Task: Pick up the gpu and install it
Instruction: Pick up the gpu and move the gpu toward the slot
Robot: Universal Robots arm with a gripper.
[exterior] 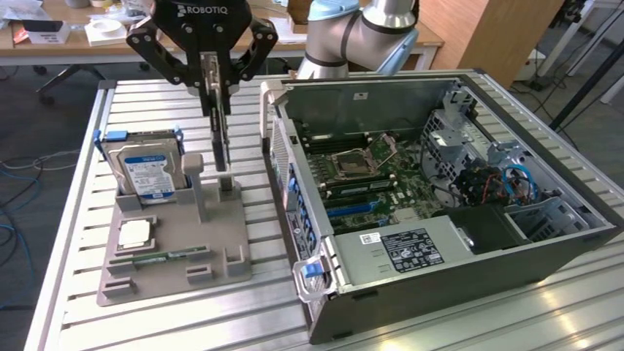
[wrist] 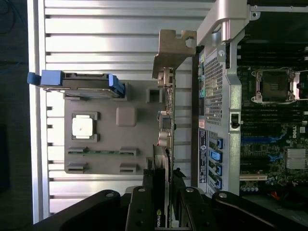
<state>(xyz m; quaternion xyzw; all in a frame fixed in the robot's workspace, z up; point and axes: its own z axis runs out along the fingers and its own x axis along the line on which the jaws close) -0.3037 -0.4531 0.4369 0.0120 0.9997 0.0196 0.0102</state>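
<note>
So, at the exterior view's left, the hard drive (exterior: pixel 146 174) stands upright in its blue caddy at the back of the grey fixture tray (exterior: pixel 185 227). A processor chip (exterior: pixel 134 232) lies flat and a narrow memory stick (exterior: pixel 161 256) stands on its long edge nearer the frame's lower edge. Just right of the drive, in the upper-left part of the frame, the gripper (exterior: pixel 216 86) points straight down, its two fingers clenched on the top edge of the gpu (exterior: pixel 222 139). The card hangs edge-on and vertical below the fingertips; whether its lower end touches the tray I cannot tell. In the wrist view the gpu (wrist: pixel 166 120) runs away from the gripper (wrist: pixel 162 185), with its metal bracket (wrist: pixel 175 48) at the far end. Further right, the open computer case (exterior: pixel 439 307) lies on its side with the motherboard (exterior: pixel 375 172) exposed. The arm's grey-blue joints (exterior: pixel 361 29) rise behind it at upper middle.
</note>
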